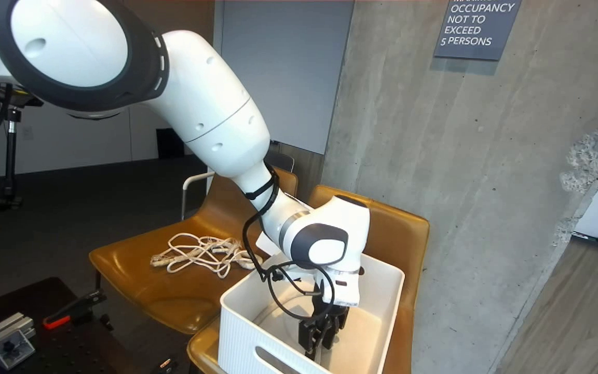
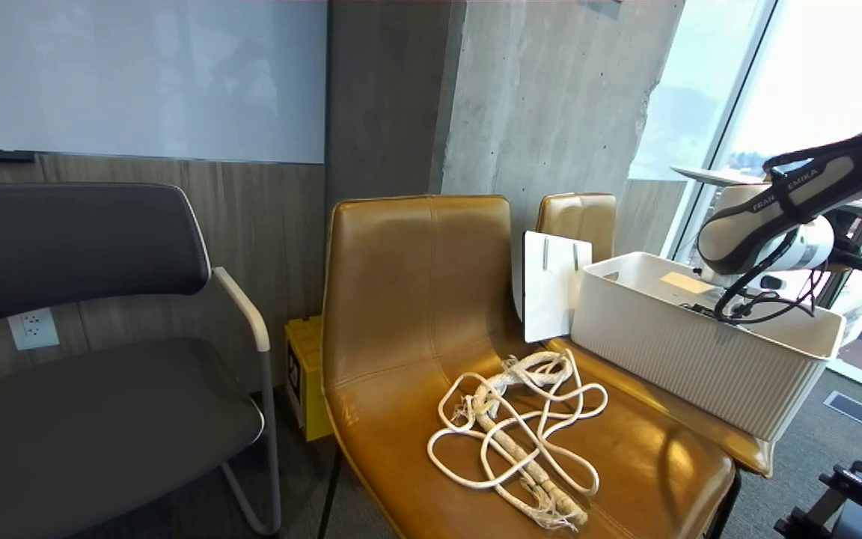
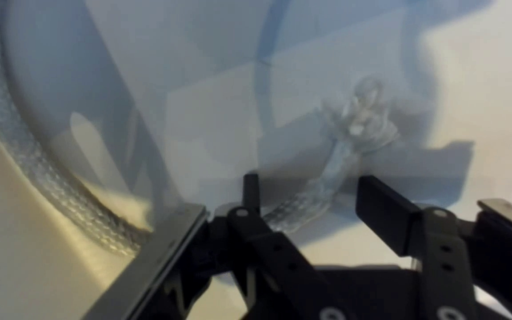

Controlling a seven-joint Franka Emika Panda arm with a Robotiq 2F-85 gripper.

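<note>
The pincer (image 3: 310, 193) hangs inside a white ribbed bin (image 1: 244, 332), its fingers (image 3: 386, 216) apart with a gap between them. In the wrist view a braided rope (image 3: 47, 178) lies in the bin: it curves along the left side, runs out of sight under the pincer and shows again between the fingers, nearer the one on the left, though I cannot tell whether it touches that finger. The rope's frayed end (image 3: 365, 126) lies just past the fingertips. A black cable (image 1: 246, 236) loops from the white arm (image 1: 211, 114) over the bin. The bin sits on a tan chair (image 1: 400, 226), and on the seat of a second tan chair (image 2: 416, 284) just beside it lies a loose bundle of pale rope (image 2: 509, 447). A white panel (image 2: 554, 292) stands between the second chair's back and the bin, with a yellow box (image 2: 317, 382) on the floor beside the chair
</note>
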